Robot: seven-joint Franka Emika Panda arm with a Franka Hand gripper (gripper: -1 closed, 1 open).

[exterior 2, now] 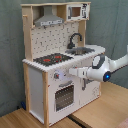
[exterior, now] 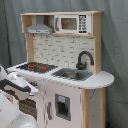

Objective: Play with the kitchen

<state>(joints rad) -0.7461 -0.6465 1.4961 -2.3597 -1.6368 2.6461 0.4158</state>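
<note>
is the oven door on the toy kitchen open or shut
Shut: the white oven door with dark window sits flush in the front of the light-wood toy kitchen, no gap showing.

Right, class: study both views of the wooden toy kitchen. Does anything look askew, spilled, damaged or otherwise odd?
Nothing stands out. The light-wood and white toy kitchen stands upright in both exterior views, its black stovetop with red burners, curved black faucet and grey hood all sit straight, and nothing is spilled. The white robot arm reaches toward its front panel.
</note>
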